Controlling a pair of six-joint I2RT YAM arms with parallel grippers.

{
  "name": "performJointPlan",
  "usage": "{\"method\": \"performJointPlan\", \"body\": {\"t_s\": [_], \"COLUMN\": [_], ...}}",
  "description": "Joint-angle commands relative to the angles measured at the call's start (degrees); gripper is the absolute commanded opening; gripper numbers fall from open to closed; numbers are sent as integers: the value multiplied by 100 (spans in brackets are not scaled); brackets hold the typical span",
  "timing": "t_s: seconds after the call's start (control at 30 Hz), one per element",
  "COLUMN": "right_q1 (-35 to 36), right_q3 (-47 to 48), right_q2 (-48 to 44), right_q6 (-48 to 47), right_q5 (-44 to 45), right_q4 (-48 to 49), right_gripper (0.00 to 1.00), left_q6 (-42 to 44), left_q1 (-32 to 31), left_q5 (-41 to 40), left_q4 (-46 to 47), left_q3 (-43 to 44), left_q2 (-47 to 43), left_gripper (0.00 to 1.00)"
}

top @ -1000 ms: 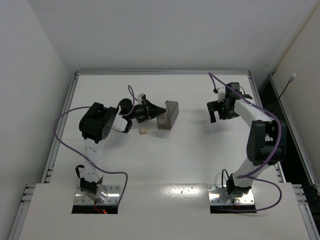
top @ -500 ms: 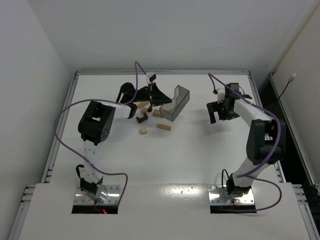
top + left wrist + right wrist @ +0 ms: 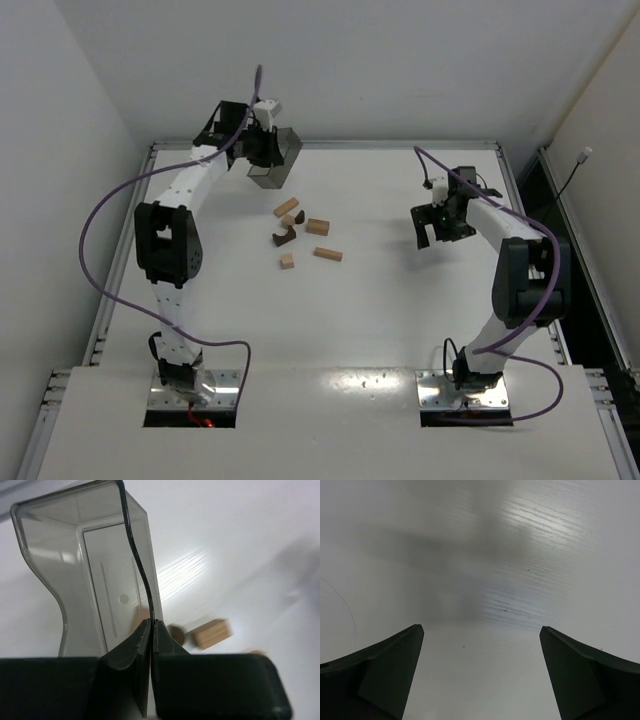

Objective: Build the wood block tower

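We hold our left pincer (image 3: 262,148) clamped on one thin wall of the grey bin (image 3: 277,162), lifted to the back of the counter (image 3: 400,300). In the left wrist view the two fingers (image 3: 127,652) press together on that wall edge. We judge the bin is kept up there to leave the middle free for stacking.

The wood blocks (image 3: 318,226) lie loose at mid-counter: several tan pieces and two dark brown blocks (image 3: 284,237), near each other and none stacked. The tower is not yet begun.

Our right pincer (image 3: 437,222) hangs over bare counter to the right, well apart from the blocks. Its jaws stand wide apart with nothing between them, probably waiting to make the first pick.

A second ago the bin sat at mid-counter with only one tan block outside it. Half a second ago it was tipped up and blocks were spilling out. Now it is carried off to the back. The right arm has barely moved.
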Motion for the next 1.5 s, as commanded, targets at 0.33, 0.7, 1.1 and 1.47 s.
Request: {"method": "performJointPlan", "body": {"t_s": [0.33, 0.7, 1.1, 1.47], "right_q1": [54, 54, 54, 54], "right_q3": [211, 159, 220, 115], "right_q2": [18, 26, -25, -184], "right_q6": [29, 29, 29, 29], "right_q5": [-129, -129, -190, -295], "right_q4": [60, 60, 60, 60], "right_gripper": [100, 100, 100, 100], "left_q6": [2533, 2709, 2771, 2358], "left_q1": [-514, -777, -1700, -2262], "left_q5": [-3549, -3084, -2109, -1299], "left_q4": [-4, 927, 1289, 823], "left_q3": [-1531, -2260, -3280, -4606], "left_q2": [-209, -15, -269, -1708], "left_gripper": [0, 0, 0, 0]}}
